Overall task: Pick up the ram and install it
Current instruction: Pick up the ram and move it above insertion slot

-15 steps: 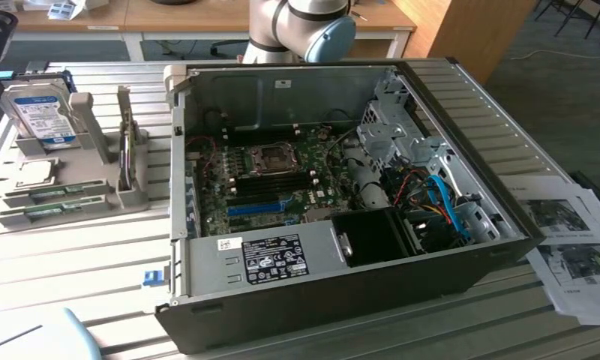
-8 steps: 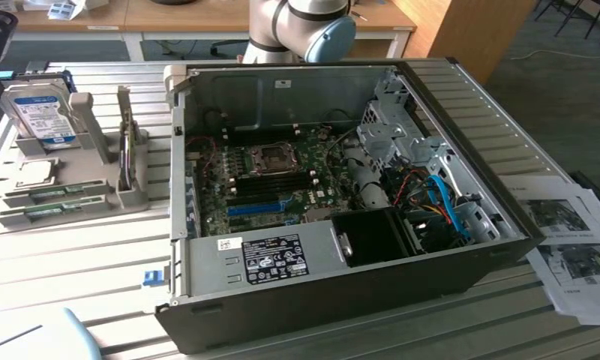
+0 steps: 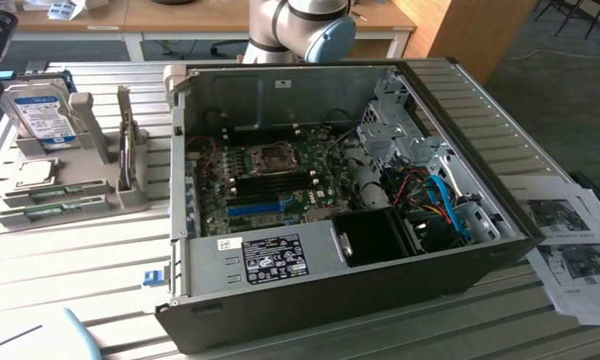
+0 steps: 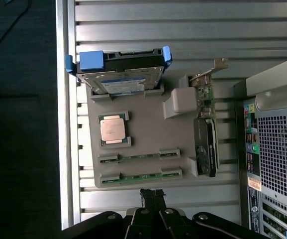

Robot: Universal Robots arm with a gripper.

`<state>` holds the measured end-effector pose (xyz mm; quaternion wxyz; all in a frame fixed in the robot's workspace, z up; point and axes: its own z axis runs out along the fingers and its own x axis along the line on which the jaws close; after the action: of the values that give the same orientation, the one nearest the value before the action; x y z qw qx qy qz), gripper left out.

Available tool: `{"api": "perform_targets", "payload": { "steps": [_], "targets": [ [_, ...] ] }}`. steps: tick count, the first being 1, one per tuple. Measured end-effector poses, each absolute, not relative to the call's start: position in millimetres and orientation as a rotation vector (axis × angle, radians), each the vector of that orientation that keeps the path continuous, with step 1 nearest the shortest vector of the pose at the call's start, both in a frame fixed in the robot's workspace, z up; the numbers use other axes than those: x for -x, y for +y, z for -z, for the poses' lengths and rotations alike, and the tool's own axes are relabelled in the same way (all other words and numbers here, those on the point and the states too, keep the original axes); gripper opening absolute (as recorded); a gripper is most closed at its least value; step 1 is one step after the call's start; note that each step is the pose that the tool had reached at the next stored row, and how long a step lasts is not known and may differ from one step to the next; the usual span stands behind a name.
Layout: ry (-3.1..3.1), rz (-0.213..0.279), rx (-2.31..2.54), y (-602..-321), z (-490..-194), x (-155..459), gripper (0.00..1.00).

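Note:
Two ram sticks lie flat in the slots of a grey holder (image 4: 143,129) on the slatted table: one ram stick (image 4: 139,156) and a second ram stick (image 4: 141,175) beside it, closer to my gripper. In the exterior view the same ram sticks (image 3: 55,193) (image 3: 50,211) sit at the holder's near edge, on the exterior view's left. My gripper (image 4: 153,193) hangs above the table just off the holder's edge next to the second stick, shut and holding nothing. The open computer case (image 3: 330,300) shows its motherboard with dark memory slots (image 3: 280,182).
The holder also carries a hard drive (image 4: 121,74) with blue clips, a CPU (image 4: 114,130) and an upright expansion card (image 4: 205,129). Inside the case are a CPU socket (image 3: 276,156), a blue slot (image 3: 255,208) and cables (image 3: 435,195). Papers (image 3: 570,240) lie on the exterior view's right.

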<state>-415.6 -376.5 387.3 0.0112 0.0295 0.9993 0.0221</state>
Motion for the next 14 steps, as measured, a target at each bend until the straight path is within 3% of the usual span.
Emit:
{"api": "perform_targets", "payload": {
  "steps": [14],
  "targets": [
    [3.12, -0.07, 0.013, -376.5, -387.3, 415.6, 0.09]
  ]
}}
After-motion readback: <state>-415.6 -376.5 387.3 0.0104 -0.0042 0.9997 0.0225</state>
